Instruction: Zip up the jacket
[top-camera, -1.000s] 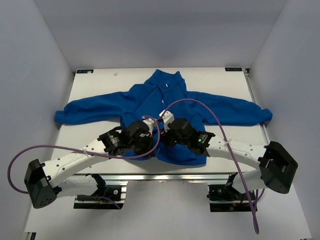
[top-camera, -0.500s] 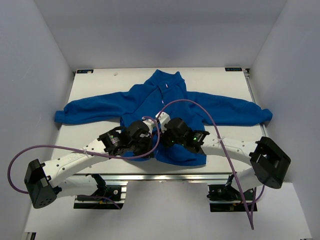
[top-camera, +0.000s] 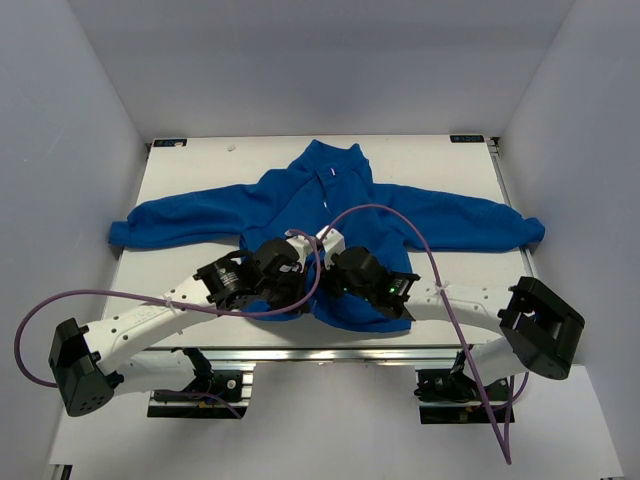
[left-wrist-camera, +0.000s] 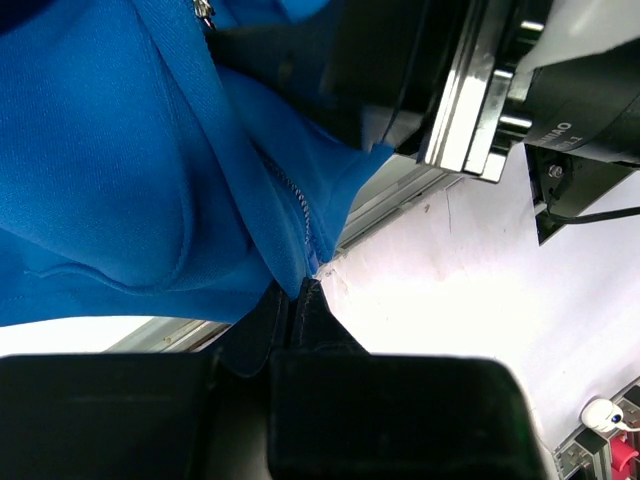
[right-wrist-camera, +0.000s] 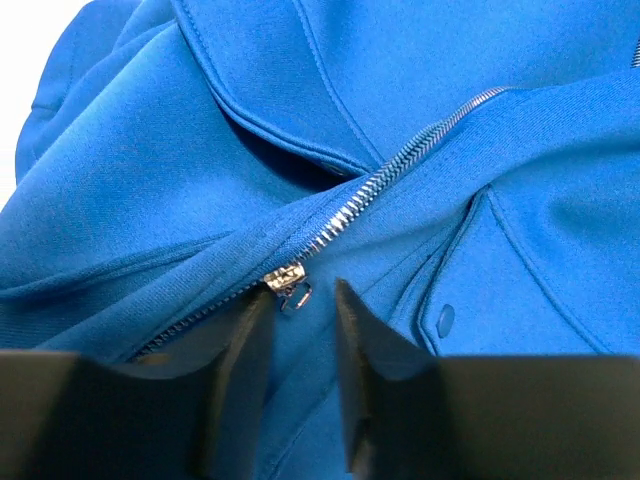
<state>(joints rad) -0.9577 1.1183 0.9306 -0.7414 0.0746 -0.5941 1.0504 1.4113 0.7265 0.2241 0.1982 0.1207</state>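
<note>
Jacket (top-camera: 290, 195), royal-blue fleece, one item: laid flat across the middle of the white table (top-camera: 200, 165), collar toward 12 o'clock, hem at the 6 o'clock edge, sleeves spread to 9 and 3 o'clock. Zipper (right-wrist-camera: 390, 165), light metal teeth: the pull (right-wrist-camera: 287, 285) sits low on the front, a short way above the hem, so most of the run appears yet to be closed. Left claw (left-wrist-camera: 300, 300): pinched tight on the hem corner at the zipper's bottom end, anchoring it over the table's 6 o'clock edge. Right claw (right-wrist-camera: 298, 305): narrow but not closed, one finger on each side of the pull, the small metal tab hanging in the gap and not yet gripped. Step in hand, as judged: taking hold of the pull while the hem is held down. Next move calls for closing squarely on the tab, which is small and apt to slip, then drawing it toward 12 o'clock along the teeth with the fabric kept taut. Change against a second ago, overhead view: the right arm's elbow has shifted toward 9 o'clock and its wrist has drawn closer to the left arm; the left arm and the jacket lie as they did.
</note>
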